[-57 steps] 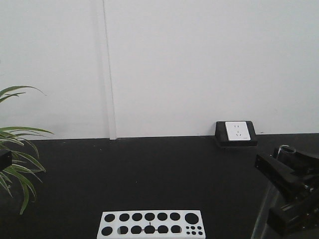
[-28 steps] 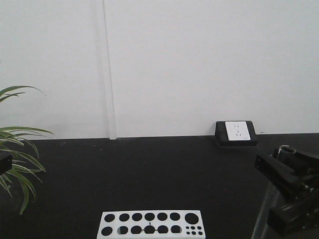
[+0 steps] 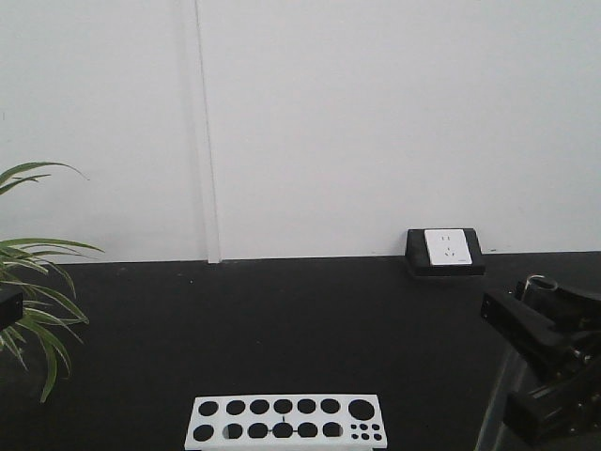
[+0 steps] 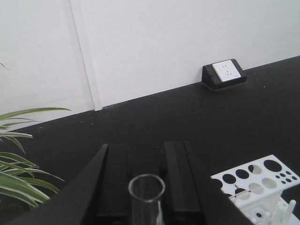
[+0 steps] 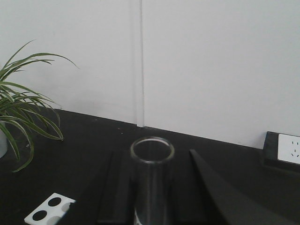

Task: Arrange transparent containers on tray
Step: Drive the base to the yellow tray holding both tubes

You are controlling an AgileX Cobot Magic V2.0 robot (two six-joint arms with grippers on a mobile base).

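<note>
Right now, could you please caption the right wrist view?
Upright glass cylinder in the right gripper, plant at left.

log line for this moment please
left gripper: holds test tube upright | right gripper: holds wide cylinder upright | white rack: on table

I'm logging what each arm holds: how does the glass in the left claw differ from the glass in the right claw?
The left claw grips a slim test tube; the right claw grips a wider cylinder. The fingers sit close around the test tube; around the cylinder they stand further apart. Both are clear, colourless, open-topped.
</note>
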